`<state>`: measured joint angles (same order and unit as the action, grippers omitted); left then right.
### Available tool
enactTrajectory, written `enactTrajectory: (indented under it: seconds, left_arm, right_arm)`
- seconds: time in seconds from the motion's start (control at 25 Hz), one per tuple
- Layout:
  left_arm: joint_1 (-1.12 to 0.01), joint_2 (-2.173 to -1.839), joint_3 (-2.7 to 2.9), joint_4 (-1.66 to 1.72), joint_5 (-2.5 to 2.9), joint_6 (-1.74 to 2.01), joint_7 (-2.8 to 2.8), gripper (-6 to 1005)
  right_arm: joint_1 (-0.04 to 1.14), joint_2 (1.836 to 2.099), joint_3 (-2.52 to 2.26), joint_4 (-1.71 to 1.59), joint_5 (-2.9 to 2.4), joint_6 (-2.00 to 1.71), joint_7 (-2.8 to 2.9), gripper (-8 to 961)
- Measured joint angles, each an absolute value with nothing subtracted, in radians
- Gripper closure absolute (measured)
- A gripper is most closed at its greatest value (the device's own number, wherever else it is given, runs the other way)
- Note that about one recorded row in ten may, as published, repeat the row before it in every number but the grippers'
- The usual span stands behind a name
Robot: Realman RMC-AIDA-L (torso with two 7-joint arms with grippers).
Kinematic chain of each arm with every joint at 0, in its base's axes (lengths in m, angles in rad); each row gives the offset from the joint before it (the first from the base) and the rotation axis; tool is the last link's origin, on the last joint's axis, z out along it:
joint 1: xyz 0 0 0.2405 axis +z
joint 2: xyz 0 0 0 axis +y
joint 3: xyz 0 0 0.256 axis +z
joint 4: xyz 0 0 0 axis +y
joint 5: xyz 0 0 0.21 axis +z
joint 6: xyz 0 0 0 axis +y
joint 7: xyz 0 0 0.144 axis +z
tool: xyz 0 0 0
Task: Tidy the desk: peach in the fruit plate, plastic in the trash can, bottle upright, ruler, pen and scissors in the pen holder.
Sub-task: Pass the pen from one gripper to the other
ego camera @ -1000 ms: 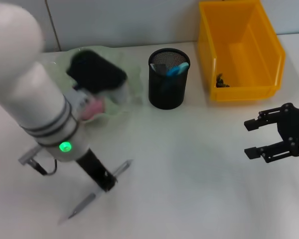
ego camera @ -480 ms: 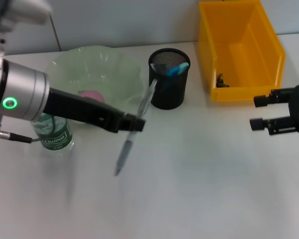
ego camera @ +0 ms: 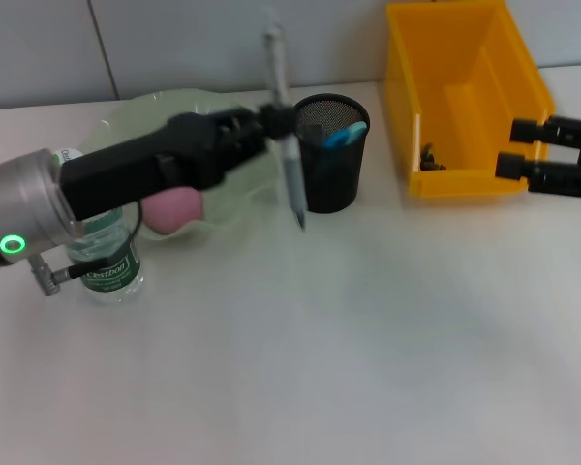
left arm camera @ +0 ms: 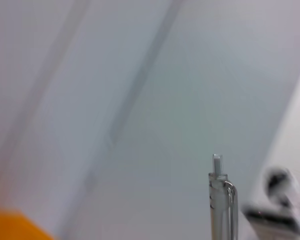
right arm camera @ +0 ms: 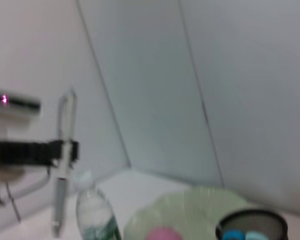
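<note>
Gripping pen point(ego camera: 289, 145), left hand point(ego camera: 271, 123) | pen clear-barrelled, near upright beside pen holder point(ego camera: 328, 153) | right hand point(ego camera: 537, 147) open

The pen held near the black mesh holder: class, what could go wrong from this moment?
1. The left gripper holds the pen upright beside the pen holder, its tip outside the rim; lowered now, it would likely miss or strike the rim.
2. The holder already contains blue items, which might block the pen.
3. The left arm hangs over the fruit plate and bottle; a swing could knock them.
</note>
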<state>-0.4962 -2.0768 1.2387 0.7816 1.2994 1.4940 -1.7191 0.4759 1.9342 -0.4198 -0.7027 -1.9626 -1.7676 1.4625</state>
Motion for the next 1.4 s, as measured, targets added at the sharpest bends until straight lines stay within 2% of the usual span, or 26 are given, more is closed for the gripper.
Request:
enactTrajectory:
  seconds: [0.04,0.28,0.36,0.4,0.44,0.48,0.56,0.6,0.72,0.76,0.96,1.4]
  left_arm:
    - [-0.506,-2.077,1.238,0.62,1.146,1.485,-1.53,858]
    - [-0.513,-2.08,1.34,0.389,0.848,1.48,-1.171,857]
    - [-0.514,-2.08,1.473,0.336,0.691,1.478,-1.044,857]
    - [-0.514,-2.08,1.473,0.336,0.691,1.478,-1.044,857]
    - [-0.511,-2.08,1.602,0.329,0.559,1.47,-0.954,857]
    - [-0.509,-2.08,1.674,0.334,0.494,1.463,-0.908,857]
    - [-0.497,-2.08,1.875,0.387,0.338,1.405,-0.785,857]
    - [-0.497,-2.08,1.875,0.387,0.338,1.405,-0.785,857]
    - [-0.479,-2.08,2.02,0.457,0.226,1.297,-0.671,857]
    - [-0.457,-2.08,2.105,0.532,0.137,1.183,-0.579,857]
    - [-0.43,-2.08,2.218,0.637,-0.039,1.011,-0.415,857]
    - [-0.449,-2.08,2.235,0.648,-0.084,0.95,-0.379,857]
  right_arm:
    - [0.464,1.935,-0.419,-0.677,-1.917,-1.766,1.449,209]
    - [0.453,1.943,-0.417,-0.649,-1.864,-1.765,1.432,209]
    - [0.446,1.967,-0.415,-0.648,-1.847,-1.765,1.408,209]
    - [0.446,1.967,-0.415,-0.648,-1.847,-1.765,1.408,209]
    - [0.442,1.983,-0.414,-0.648,-1.838,-1.765,1.385,209]
    - [0.442,1.983,-0.414,-0.648,-1.838,-1.765,1.385,209]
    - [0.439,2.01,-0.411,-0.645,-1.82,-1.765,1.344,209]
    - [0.439,2.01,-0.411,-0.645,-1.82,-1.765,1.344,209]
    - [0.439,2.038,-0.404,-0.642,-1.805,-1.77,1.299,209]
    - [0.439,2.057,-0.404,-0.635,-1.786,-1.772,1.26,209]
    - [0.444,2.073,-0.404,-0.57,-1.764,-1.774,1.175,209]
    - [0.47,2.077,-0.409,-0.492,-1.763,-1.778,1.097,210]
